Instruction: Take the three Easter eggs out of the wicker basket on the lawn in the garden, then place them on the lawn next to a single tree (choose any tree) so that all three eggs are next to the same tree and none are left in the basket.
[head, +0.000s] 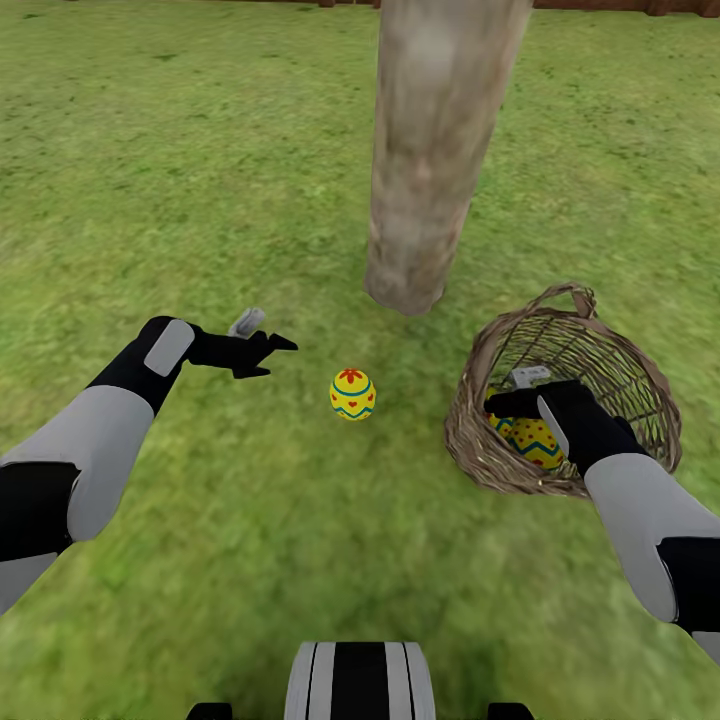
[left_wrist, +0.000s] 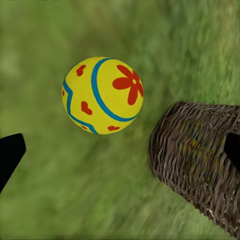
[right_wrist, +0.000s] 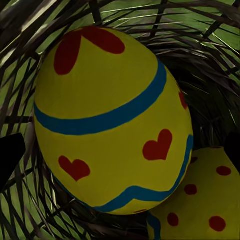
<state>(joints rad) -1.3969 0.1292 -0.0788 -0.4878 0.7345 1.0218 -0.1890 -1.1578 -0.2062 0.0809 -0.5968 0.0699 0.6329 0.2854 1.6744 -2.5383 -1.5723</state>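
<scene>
Currently the right gripper (head: 507, 402) reaches inside the wicker basket (head: 480, 440), jaws spread around the heart-painted egg (right_wrist: 112, 120), not yet clamped. Risk: closing off-centre on that rounded shell could squirt it sideways against the dotted egg (right_wrist: 200, 200) touching it, or the wrist could snag the woven rim and drag the tilted basket. The left gripper (head: 262, 353) is released, empty, hovering just beside the flower egg (head: 352, 394) resting on the lawn (head: 200, 560) near the tree (head: 440, 150).

Count: eggs 3 (two in the basket, one on the grass); basket 1; trunk 1.
</scene>
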